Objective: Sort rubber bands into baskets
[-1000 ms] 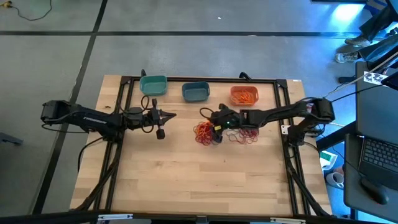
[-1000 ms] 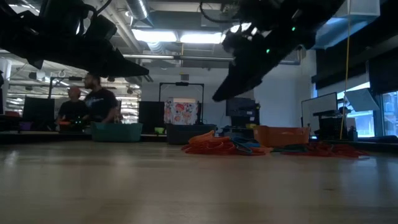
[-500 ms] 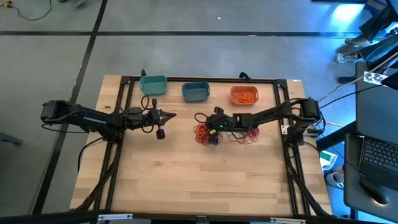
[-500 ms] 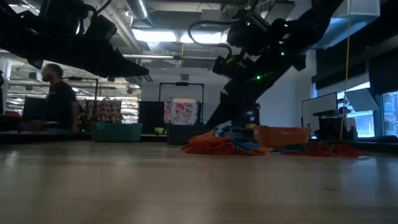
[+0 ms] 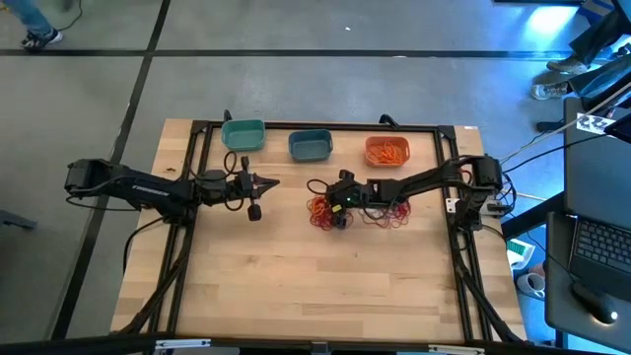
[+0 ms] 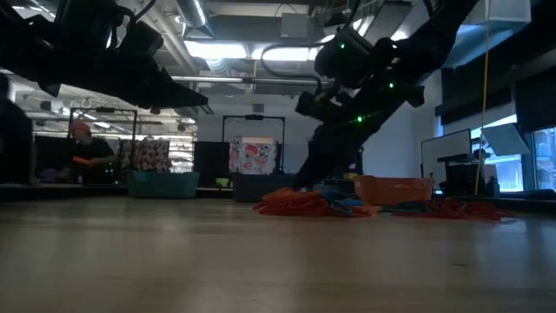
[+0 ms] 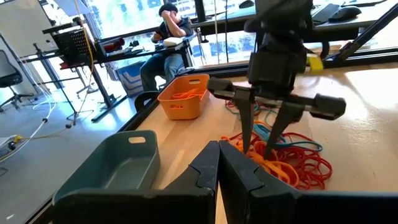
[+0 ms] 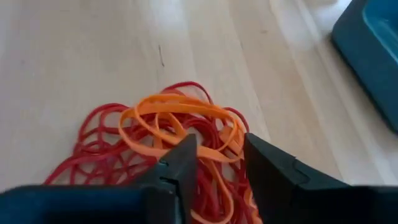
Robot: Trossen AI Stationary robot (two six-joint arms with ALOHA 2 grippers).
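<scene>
Pale wood makes up the desk [image 5: 296, 286], broad and bare across its near half, with a dark frame running along its edges. Two dark arms reach in from either side. At the far edge stand three baskets in a row: teal basket [image 5: 243, 134], slate blue basket [image 5: 310, 145], and orange basket [image 5: 386, 151], which already carries orange bands. The left hand [image 5: 273, 182] hovers over bare wood left of centre, its fingers pressed together on nothing, well apart from the bands. The right hand [image 5: 333, 211] points down into the pile of rubber bands [image 5: 323, 210] at mid-desk, its fingers [image 8: 177, 168] partly parted and straddling orange and red strands; whether any strand is gripped cannot be told. More loose loops [image 5: 389, 217] lie just right of it. The pile is thin tangled loops, red beneath, orange on top.
</scene>
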